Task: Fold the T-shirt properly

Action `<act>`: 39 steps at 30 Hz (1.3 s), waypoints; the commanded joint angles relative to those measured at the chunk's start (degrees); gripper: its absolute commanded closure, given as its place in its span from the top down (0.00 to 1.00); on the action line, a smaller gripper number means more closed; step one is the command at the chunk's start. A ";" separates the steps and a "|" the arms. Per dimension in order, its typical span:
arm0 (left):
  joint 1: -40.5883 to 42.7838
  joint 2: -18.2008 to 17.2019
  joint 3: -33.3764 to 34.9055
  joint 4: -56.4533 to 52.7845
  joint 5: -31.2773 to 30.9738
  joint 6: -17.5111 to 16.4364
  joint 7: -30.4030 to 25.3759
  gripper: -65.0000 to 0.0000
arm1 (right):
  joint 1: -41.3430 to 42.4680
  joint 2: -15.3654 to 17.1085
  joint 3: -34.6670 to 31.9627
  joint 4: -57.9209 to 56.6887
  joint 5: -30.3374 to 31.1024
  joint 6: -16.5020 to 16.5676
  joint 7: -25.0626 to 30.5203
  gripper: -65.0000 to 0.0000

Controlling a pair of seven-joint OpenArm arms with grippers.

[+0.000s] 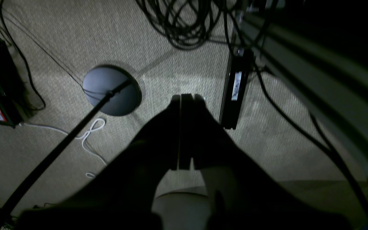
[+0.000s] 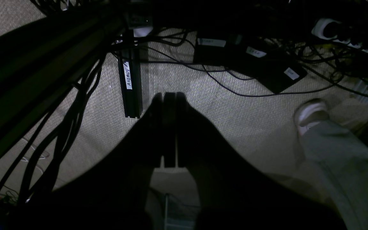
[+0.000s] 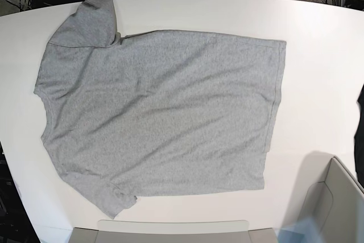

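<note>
The light-grey T-shirt (image 3: pixel 165 112) lies spread flat on the white table (image 3: pixel 318 38) in the base view. Its sleeves point to the upper left and lower left, its hem runs down the right side, and no lettering shows on the upper face. Both grippers appear at the top edge of the base view. In the left wrist view my left gripper (image 1: pixel 185 96) hangs over carpeted floor with its fingers pressed together and nothing between them. The right wrist view shows my right gripper (image 2: pixel 169 94) the same way, shut and empty above the carpet. The T-shirt is in neither wrist view.
A grey open box (image 3: pixel 335 197) stands at the table's lower right, and a grey rim (image 3: pixel 170 231) runs along the front edge. On the floor are cable bundles (image 1: pixel 184 25), a round black stand base (image 1: pixel 112 91), labelled black bars (image 2: pixel 129 86) and a person's white shoe (image 2: pixel 308 115).
</note>
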 commanded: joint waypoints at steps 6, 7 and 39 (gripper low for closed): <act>0.93 -0.02 -0.25 0.01 -0.17 0.03 -0.25 0.00 | -0.38 0.06 -0.16 0.10 0.14 0.40 0.31 0.00; 0.93 0.07 -0.25 0.01 -0.17 0.03 -0.25 0.00 | -0.38 0.06 -0.16 0.10 0.14 0.40 0.31 0.00; 7.00 -1.87 -0.34 4.67 -0.25 0.03 -11.51 0.00 | -6.36 4.63 -0.34 1.37 -0.30 0.40 0.58 0.00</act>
